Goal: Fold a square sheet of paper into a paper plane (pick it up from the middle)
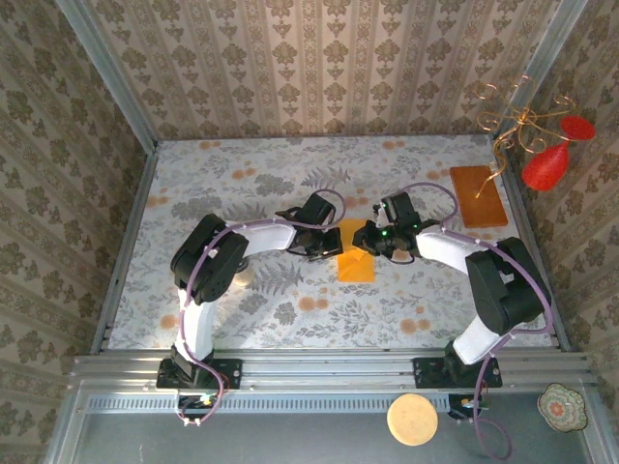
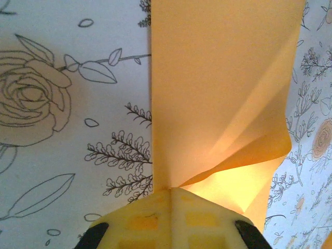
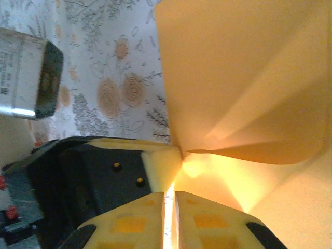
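The square sheet of paper (image 1: 356, 255) is bright orange-yellow and lies folded at the middle of the flowered table, between my two grippers. My left gripper (image 1: 330, 247) comes from the left and is shut on the sheet's edge. In the left wrist view its pads (image 2: 155, 218) meet with no gap where the paper (image 2: 218, 78) fans out in folds. My right gripper (image 1: 367, 240) faces it from the right. Its jaws (image 3: 169, 196) stand a thin slit apart, with the lit paper (image 3: 244, 78) showing in the slit. The left gripper's pad (image 3: 162, 162) sits just beyond.
A darker brown-orange board (image 1: 478, 196) lies at the table's far right. Red ornaments on gold wire (image 1: 545, 166) hang above that corner. A round tan disc (image 1: 413, 420) and a small patterned dish (image 1: 563, 406) rest on the near rail. Patterned walls enclose the table.
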Controlling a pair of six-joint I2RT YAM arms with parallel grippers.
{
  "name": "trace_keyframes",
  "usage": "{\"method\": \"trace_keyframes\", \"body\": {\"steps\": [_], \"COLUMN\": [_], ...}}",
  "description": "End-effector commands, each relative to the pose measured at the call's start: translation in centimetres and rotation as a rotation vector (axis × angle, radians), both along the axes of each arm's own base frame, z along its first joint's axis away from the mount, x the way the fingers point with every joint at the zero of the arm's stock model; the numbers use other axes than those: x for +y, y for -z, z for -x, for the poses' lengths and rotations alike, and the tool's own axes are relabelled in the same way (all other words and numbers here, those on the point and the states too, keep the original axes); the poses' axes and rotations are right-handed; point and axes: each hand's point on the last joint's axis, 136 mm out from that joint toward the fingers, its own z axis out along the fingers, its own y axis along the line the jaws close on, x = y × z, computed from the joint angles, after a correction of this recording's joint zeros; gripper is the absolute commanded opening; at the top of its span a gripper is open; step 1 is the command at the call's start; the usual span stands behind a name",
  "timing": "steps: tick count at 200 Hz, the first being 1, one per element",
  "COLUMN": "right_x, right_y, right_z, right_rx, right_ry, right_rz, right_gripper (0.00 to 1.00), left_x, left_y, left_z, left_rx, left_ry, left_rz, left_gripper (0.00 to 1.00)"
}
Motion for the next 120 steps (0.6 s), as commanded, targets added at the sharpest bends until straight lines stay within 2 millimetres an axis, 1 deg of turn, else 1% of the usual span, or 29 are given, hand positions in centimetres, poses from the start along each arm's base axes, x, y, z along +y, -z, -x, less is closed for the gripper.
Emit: {"method": "trace_keyframes", "body": {"steps": [1, 15, 41, 120], "right_x": [-1.0, -0.8, -0.5, -1.6], "right_y": [1.0, 1.2, 2.1, 5.0], "right_z": [-0.1, -0.3, -0.2, 0.6], "right_rx": [0.018, 0.024, 0.053, 0.132], "right_ry": [-0.007, -0.015, -0.025, 0.009], "right_rz": [0.085, 0.082, 0.072, 0.131], "right_gripper": [0.16, 0.16, 0.16, 0.15], "left_x": [0.6, 0.5, 0.4, 0.2], "left_y": [1.3, 1.2, 1.2, 0.7], "left_z": [0.5, 0.5, 0.4, 0.5], "left_rx": [0.043, 0.042, 0.044, 0.045], "left_ry": [0.021, 0.022, 0.023, 0.029], "left_rz": [-0.043, -0.040, -0.036, -0.024], "left_gripper": [0.02, 0.02, 0.02, 0.02]}}
